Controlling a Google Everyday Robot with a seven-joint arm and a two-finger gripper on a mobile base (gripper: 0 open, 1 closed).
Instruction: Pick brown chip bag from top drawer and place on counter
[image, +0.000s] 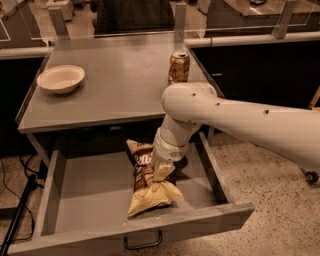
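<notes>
Camera view, the only one supplied.

1. The top drawer (150, 231) stands pulled fully open in the lower half of the frame. You may count the opening step as done.
2. The brown chip bag (148, 196) lies on the drawer floor at centre frame, right of the drawer's middle. Its dark end points toward the back and its pale yellow end toward the front panel. It is not on the counter (115, 90).
3. The gripper (163, 172) is down inside the drawer, on the middle of the bag, where the foil looks bunched. The white arm (240, 120) reaches in from the right edge of the frame. The gripper is clamped on the bag.
4. The counter surface fills the upper centre of the frame. It carries a pale bowl (60, 78) at upper left and a brown-gold can (178, 67) near its right rim. The stretch between them is bare.

Assessment: the reach is complete and the grasp is made. The lift clear of the drawer wall, the transfer and the release on the surface are all outstanding. You are, by my judgement, less than halfway.
</notes>
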